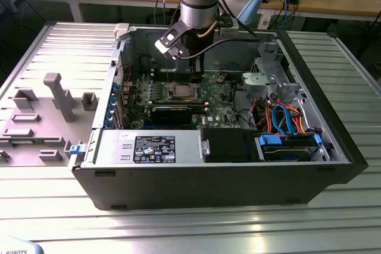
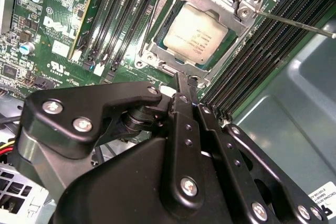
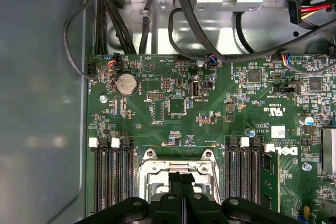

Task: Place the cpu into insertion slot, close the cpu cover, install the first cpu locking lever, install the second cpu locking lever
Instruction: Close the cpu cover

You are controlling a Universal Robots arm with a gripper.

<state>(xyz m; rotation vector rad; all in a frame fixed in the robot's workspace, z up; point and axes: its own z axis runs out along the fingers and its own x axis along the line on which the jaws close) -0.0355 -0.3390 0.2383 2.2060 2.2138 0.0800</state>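
Hand [image 2: 184, 85] fingers were pressed together with nothing between them, tips right at the rim of the insertion slot [image 2: 144, 56]; contact unclear. The cpu [image 2: 195, 35] sat in the slot, with the cpu cover [image 2: 210, 6] down around it. One thin locking lever [image 2: 299, 24] stuck out across the memory slots [image 2: 273, 51]. The open PC case [image 1: 208, 176] stood on the table [image 1: 333, 218].

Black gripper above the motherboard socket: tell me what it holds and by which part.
Nothing is visibly held. The black gripper is shut, its tips at the edge of the square silver metal cover frame around the seated silver-grey square cpu.
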